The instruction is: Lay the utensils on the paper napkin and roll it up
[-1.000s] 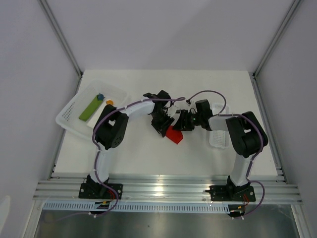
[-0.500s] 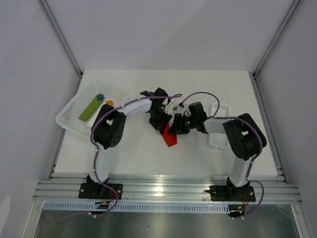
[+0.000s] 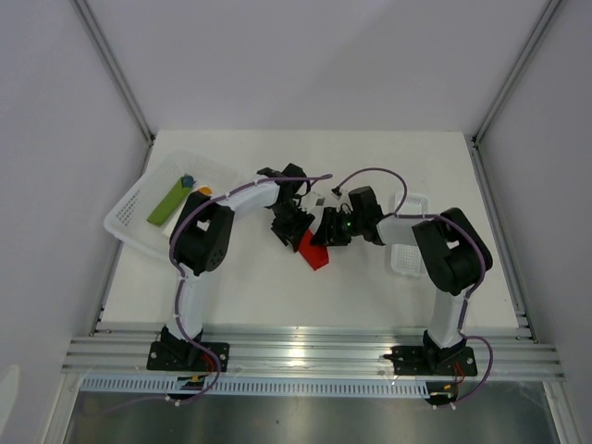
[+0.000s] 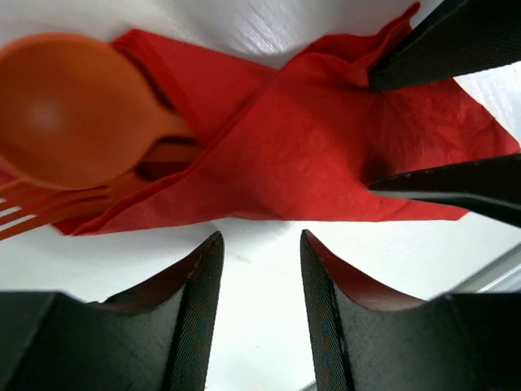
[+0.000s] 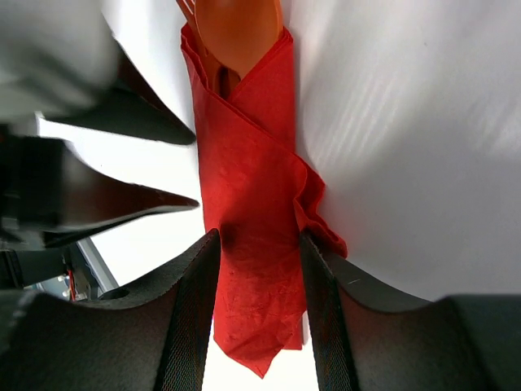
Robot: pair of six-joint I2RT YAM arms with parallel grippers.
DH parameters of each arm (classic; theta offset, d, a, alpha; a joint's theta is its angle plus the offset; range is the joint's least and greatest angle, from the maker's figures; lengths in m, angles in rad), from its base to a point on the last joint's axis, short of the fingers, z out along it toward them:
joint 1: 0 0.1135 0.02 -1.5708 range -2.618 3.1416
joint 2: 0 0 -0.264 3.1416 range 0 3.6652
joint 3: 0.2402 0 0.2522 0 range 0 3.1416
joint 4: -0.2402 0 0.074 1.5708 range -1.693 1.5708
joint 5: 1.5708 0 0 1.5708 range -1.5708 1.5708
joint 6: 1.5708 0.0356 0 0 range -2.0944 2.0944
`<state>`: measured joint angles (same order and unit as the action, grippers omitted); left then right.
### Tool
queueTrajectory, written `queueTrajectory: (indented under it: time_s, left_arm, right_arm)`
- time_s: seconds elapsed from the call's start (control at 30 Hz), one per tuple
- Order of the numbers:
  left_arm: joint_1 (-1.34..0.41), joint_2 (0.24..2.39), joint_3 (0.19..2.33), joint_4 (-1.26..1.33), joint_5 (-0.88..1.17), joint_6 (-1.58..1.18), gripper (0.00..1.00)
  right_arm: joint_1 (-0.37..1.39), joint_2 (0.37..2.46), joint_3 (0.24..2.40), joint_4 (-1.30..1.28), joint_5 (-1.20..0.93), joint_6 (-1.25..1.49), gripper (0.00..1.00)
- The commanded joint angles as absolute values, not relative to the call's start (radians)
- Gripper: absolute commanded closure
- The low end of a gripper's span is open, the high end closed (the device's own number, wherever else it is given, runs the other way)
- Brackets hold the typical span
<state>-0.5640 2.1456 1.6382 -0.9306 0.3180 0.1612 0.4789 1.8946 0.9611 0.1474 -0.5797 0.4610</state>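
Observation:
The paper napkin (image 3: 315, 252) lies mid-table, folded into a narrow red roll (image 5: 248, 244) around the utensils. An orange spoon bowl (image 4: 65, 106) and fork tines (image 4: 24, 216) stick out of one end; the spoon (image 5: 240, 28) also shows in the right wrist view. My right gripper (image 5: 259, 240) straddles the roll, a finger against each side, still part open. My left gripper (image 4: 260, 240) stands open just beside the roll's long edge, over bare table, with nothing between its fingers. In the top view the two grippers (image 3: 289, 231) (image 3: 326, 231) face each other across the roll.
A white basket (image 3: 129, 217) at the left holds a green bar (image 3: 166, 203) and small blue and orange blocks. A small white tray (image 3: 407, 257) sits by the right arm. Grey walls enclose the white table.
Both grippers have shifted slightly left, the right one still part open around the napkin. The napkin has shifted slightly left too.

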Motion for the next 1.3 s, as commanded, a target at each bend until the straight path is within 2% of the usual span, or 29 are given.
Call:
queueTrajectory:
  time_s: [0.0,0.4,0.57,0.9,1.27]
  left_arm:
    - [-0.56,2.184,1.687,-0.937,0.339,0.146,0.53]
    - [-0.558,2.221,1.712,-0.92,0.394,0.124,0.54]
    - [-0.554,2.218,1.709,-0.916,0.406,0.126,0.55]
    - [-0.526,2.126,1.706,-0.914,0.382,0.184,0.52]
    - [-0.466,1.985,1.695,-0.982,0.394,0.227,0.5]
  right_arm:
    - [0.492,1.963,0.962,0.089,-0.502,0.442,0.52]
    - [0.492,2.006,0.974,0.189,-0.571,0.518,0.59]
    - [0.491,2.013,0.986,0.181,-0.58,0.515,0.78]
    - [0.453,1.98,0.973,0.198,-0.588,0.514,1.0]
    - [0.451,1.887,0.924,0.331,-0.537,0.517,1.0]
